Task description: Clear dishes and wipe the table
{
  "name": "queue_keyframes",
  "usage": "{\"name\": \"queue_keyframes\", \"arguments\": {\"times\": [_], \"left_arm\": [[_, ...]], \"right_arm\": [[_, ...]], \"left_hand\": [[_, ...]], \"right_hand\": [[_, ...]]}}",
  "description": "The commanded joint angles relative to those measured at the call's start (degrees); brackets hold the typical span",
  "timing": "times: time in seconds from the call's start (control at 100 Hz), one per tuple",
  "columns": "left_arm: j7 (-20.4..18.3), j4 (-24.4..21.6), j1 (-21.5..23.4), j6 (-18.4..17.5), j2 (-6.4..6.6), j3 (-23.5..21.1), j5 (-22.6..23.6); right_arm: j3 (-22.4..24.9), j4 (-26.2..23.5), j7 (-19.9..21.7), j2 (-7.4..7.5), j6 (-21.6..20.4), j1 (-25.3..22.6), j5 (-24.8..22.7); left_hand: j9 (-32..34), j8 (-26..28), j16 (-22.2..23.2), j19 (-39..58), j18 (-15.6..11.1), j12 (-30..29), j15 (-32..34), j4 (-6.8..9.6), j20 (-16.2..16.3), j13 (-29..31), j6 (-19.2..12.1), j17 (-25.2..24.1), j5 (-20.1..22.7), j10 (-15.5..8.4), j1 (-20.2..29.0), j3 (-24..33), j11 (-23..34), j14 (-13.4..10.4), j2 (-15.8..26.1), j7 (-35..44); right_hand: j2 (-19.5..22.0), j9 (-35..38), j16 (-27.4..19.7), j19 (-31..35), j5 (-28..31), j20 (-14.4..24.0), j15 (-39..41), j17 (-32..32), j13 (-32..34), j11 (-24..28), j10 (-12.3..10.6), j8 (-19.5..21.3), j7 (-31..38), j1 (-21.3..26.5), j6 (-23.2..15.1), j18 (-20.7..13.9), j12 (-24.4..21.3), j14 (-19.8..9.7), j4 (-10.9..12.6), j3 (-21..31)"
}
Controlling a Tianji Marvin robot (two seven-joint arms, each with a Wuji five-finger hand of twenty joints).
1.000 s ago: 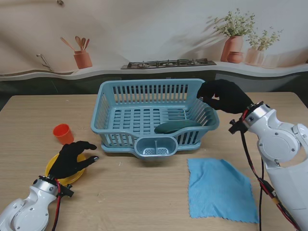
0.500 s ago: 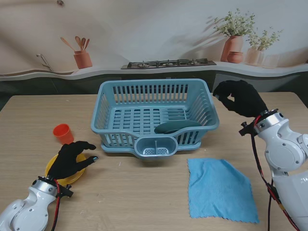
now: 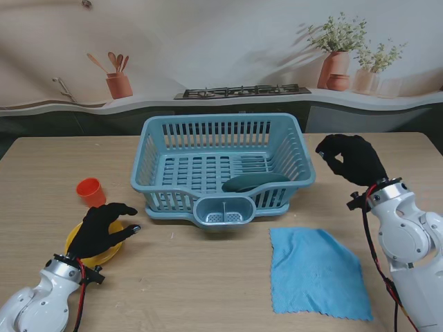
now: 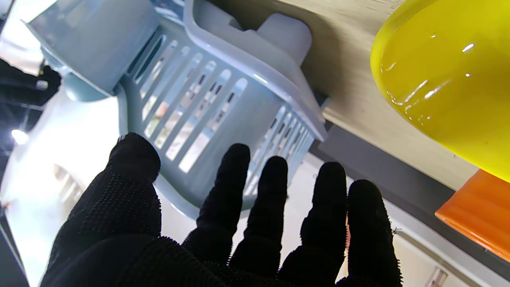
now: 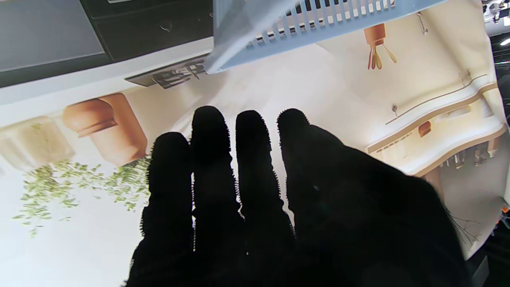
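The left hand (image 3: 104,228) hovers at about 8 o'clock on the table (image 3: 208,290), fingers spread and pointing level to the right above the yellow plate (image 3: 77,243), holding nothing; whether the fingertips touch the plate cannot be told. In the left wrist view its fingers (image 4: 235,191) stand apart with the plate's glossy rim (image 4: 442,79) just beside them. The orange cup (image 3: 91,191) stands upright at 11 o'clock from that hand, just beyond the plate. The right hand (image 3: 353,159) is raised at about 3 o'clock on the table, beside the rack's right wall and apart from it, its fingers loosely curled with the thumb near the forefinger and nothing in its grasp; the right wrist view shows its fingers (image 5: 211,167) close together and empty. The rack (image 3: 221,169) sits at the table's middle, its long axis running 9 to 3 o'clock, its cutlery pocket facing 6 o'clock. A dark green dish (image 3: 252,182) lies inside at the right near side, its long axis roughly 8 to 2 o'clock. The blue cloth (image 3: 315,273) lies flat at 5 o'clock, at 7 o'clock from the right hand and well apart from it.
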Motion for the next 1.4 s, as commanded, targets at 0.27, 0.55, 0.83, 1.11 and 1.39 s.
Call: {"name": "queue_keyframes", "arguments": {"times": [0.27,0.55,0.83,1.11,1.39], "left_arm": [[-0.3,-0.3,0.5,-0.4,-0.18,-0.2,0.5],[0.1,-0.2,0.4,-0.2,-0.19,-0.1,0.9],[0.9,0.0,0.3,-0.4,-0.28,0.0,1.3],[2.2,-0.5,0.6,-0.8,-0.46,-0.3,2.1],[2.6,-2.8,2.5,-2.0,-0.59,-2.5,3.0]], "right_arm": [[-1.3,3.5,-2.9,-0.90,2.4,-2.6,-0.4],[-2.1,5.2,-3.8,-1.14,4.5,-3.6,0.2],[-3.3,5.9,-3.6,-1.18,5.6,-4.3,0.9],[-4.3,6.6,-2.9,-1.13,7.1,-4.3,1.5],[-4.3,6.5,-2.3,-1.00,7.4,-4.4,1.2]], "left_hand": [[0.9,0.0,-0.5,-1.0,0.6,-0.4,0.0,-0.19,-0.4,1.1,-0.6,-0.6,1.0,0.8,1.8,-1.3,-0.5,0.1,2.1,-0.7],[0.9,0.0,-0.5,-1.0,0.6,-0.4,-0.1,-0.18,-0.4,1.0,-0.4,-0.6,1.0,0.9,1.9,-1.3,-0.5,0.4,2.1,-0.6],[0.4,0.0,-0.6,-1.1,0.3,-0.5,-0.3,-0.17,-0.5,0.6,-0.6,-0.8,0.5,0.7,1.9,-1.3,-0.7,-0.4,2.0,-0.6],[-1.0,-0.2,-1.1,-2.2,-1.0,-0.7,-1.5,-0.19,-1.1,-1.1,-0.5,-1.8,-0.1,0.3,1.7,-0.9,-1.2,-0.7,1.8,-1.1],[-1.2,-0.4,-1.4,-2.8,-1.0,-1.0,-2.2,-0.29,-1.5,-1.6,-0.2,-2.3,-0.1,0.4,1.3,-0.2,-1.6,-0.6,1.3,-1.5]], "right_hand": [[1.1,-3.9,-1.3,-2.3,-3.3,-2.3,-2.6,-2.1,-3.4,-1.3,-0.7,-1.5,-2.4,1.5,1.3,-2.2,-1.0,-1.3,-1.7,-1.8],[-2.1,-7.5,-2.7,-4.4,-5.1,-4.2,-5.6,-4.4,-6.4,-2.5,-1.3,-1.2,-6.3,-0.6,1.8,-3.2,-1.4,-2.1,-1.0,1.8],[-5.6,-10.5,-3.9,-6.9,-5.3,-5.3,-8.4,-7.3,-9.3,-3.4,-1.9,3.6,-12.9,-8.6,2.0,-4.4,-1.7,-2.9,1.2,9.0],[-6.4,-11.2,-4.6,-8.5,-5.0,-5.3,-10.0,-9.2,-10.8,-4.5,-1.9,7.2,-15.4,-12.2,2.2,-4.8,-2.1,-3.1,3.8,10.1],[-6.8,-11.3,-4.7,-9.1,-4.7,-5.0,-10.1,-9.7,-11.3,-4.6,-1.7,8.5,-16.4,-12.6,2.4,-4.9,-2.2,-3.0,3.9,10.4]]}}
